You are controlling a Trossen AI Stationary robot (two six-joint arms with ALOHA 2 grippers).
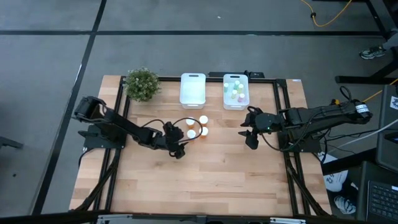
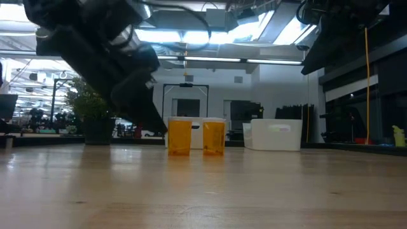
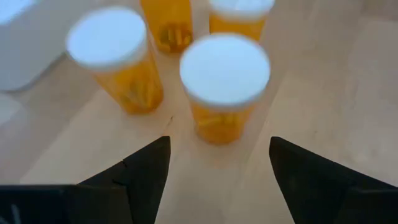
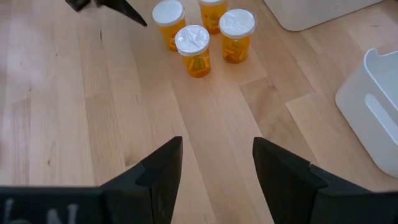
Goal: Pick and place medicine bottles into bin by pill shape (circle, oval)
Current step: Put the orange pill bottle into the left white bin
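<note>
Orange medicine bottles (image 1: 197, 126) stand clustered mid-table, near the left white bin (image 1: 193, 89); pale bottles (image 1: 235, 91) sit in the right bin (image 1: 236, 103). Left gripper (image 3: 217, 163) fingers apart just before the cluster; right gripper (image 4: 216, 163) also apart, well right of it.

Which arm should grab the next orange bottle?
Left. Its gripper is open right beside the orange bottles, with the nearest bottle just ahead of its fingers. The right gripper sits farther off.

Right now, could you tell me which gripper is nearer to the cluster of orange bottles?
Left. The left gripper sits open just beside the orange bottles, facing them. The right gripper waits open farther off, across bare table.
</note>
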